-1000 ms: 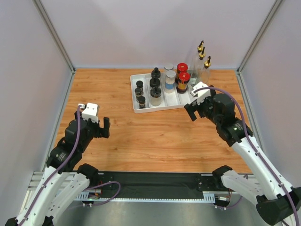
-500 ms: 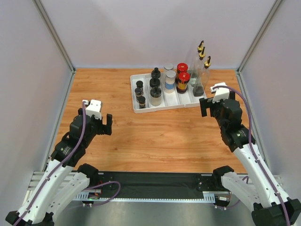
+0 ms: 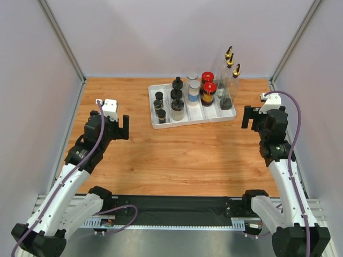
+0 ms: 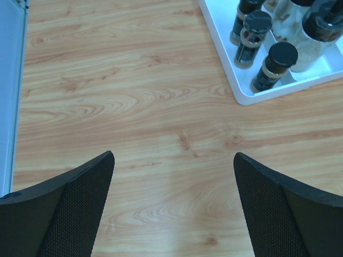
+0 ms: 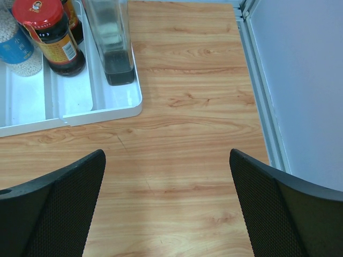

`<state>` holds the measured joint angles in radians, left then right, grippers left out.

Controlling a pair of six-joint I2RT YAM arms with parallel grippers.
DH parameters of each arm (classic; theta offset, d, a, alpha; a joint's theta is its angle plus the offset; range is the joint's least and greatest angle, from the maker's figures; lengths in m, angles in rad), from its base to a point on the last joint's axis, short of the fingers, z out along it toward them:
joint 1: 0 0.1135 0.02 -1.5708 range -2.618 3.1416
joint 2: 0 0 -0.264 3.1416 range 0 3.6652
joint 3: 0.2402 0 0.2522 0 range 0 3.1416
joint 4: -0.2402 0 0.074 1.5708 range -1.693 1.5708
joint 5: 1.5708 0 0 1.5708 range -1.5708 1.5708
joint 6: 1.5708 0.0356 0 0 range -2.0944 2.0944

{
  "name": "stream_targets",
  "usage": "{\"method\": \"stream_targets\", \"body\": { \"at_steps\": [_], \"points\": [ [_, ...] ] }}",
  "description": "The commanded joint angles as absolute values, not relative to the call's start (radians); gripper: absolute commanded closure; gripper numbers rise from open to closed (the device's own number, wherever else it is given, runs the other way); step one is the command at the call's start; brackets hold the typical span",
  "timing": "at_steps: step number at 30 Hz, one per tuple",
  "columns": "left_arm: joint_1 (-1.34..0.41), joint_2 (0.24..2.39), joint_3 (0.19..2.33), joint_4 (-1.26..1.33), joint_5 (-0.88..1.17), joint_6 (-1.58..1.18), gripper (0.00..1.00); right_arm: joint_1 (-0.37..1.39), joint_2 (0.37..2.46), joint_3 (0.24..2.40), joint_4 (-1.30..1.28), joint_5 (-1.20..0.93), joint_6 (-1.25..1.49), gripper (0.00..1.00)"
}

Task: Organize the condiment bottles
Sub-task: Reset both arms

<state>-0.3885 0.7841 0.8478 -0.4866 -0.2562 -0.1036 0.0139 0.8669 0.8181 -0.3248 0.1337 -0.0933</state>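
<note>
Top external: bottles (image 3: 208,91) in tray (image 3: 151,110), far edge; jaws spread.

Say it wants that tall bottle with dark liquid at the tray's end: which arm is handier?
Probably the right. The right gripper, open, hangs near the tray end where the tall bottle stands; the left gripper is off the tray's opposite end.

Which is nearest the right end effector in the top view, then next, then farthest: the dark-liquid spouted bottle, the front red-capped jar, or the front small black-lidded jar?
1. Dark-liquid spouted bottle, in the right end compartment of the white tray, closest to the right end effector.
2. Front red-capped jar, one compartment to the left.
3. Front small black-lidded jar, in the far-left compartment.
</note>
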Motion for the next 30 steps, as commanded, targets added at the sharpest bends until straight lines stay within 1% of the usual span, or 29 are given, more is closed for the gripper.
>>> {"method": "stream_targets", "body": {
  "at_steps": [1,11,30],
  "points": [
    [-0.347,0.792,0.902,-0.436,-0.246,-0.098,0.00,-0.023,0.853,0.824,-0.322,0.101,-0.054,0.00],
    [-0.246,0.807,0.870,-0.419,-0.198,-0.115,0.00,-0.041,0.848,0.819,-0.324,0.084,-0.025,0.00],
    [-0.238,0.770,0.839,-0.420,-0.181,-0.094,0.00,-0.041,0.874,0.831,-0.319,0.158,0.089,0.00]
  ]
}}
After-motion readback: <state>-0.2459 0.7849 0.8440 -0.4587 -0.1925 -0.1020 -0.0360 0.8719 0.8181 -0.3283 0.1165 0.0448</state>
